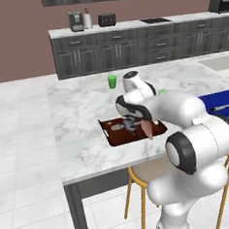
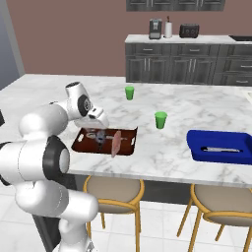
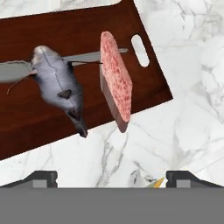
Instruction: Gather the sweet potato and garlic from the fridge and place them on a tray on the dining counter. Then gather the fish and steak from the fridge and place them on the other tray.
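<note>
Hand view shows my pincer point(image 3: 111, 177) spread wide and holding nothing, its two dark tips low in the picture, with the steak point(image 3: 116, 81) just ahead of them over the other tray's point(image 3: 87, 35) near edge, standing on its edge with its long axis running away from me and its lower end overhanging the rim toward the surface point(image 3: 183, 100). It is a pale pinkish-red, mottled slab with a darker rind side, and the silvery-grey fish point(image 3: 57, 83) lies flat on the tray just beside it.

Arm bent forward and low, gripper point(image 3: 111, 178) spread wide, empty.
</note>
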You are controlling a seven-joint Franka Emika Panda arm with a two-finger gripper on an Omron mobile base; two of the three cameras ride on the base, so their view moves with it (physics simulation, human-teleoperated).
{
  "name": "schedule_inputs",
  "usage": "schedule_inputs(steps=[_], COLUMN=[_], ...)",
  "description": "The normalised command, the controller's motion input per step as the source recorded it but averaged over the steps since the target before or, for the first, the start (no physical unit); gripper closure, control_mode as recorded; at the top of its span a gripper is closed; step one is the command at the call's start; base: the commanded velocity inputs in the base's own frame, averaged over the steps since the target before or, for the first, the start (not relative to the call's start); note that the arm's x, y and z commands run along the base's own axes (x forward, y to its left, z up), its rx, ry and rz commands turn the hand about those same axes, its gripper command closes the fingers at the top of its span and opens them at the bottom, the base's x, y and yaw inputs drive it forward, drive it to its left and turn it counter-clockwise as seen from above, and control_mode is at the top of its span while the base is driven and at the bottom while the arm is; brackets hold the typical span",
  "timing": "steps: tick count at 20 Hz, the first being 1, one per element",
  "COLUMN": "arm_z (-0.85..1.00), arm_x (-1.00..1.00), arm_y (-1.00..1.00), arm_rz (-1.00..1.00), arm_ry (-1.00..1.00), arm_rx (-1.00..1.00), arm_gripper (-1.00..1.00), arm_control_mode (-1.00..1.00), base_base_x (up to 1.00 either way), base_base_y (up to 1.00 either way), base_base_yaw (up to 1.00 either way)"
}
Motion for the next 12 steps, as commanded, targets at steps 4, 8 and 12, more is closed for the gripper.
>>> schedule_inputs(steps=[4, 8, 12], arm_z=[0.25, 0.12, 0.14], arm_x=[-0.79, -0.84, -0.83], arm_y=[0.01, 0.0, 0.0], arm_rz=[0.0, 0.0, 0.0], arm_ry=[-0.21, -0.19, -0.23], arm_rx=[0.01, 0.0, 0.0], arm_gripper=[-1.0, -1.0, -1.0], arm_control_mode=[-1.0, -1.0, -1.0], base_base_x=[0.0, 0.0, 0.0], base_base_y=[0.0, 0.0, 0.0], base_base_yaw=[0.0, 0.0, 0.0])
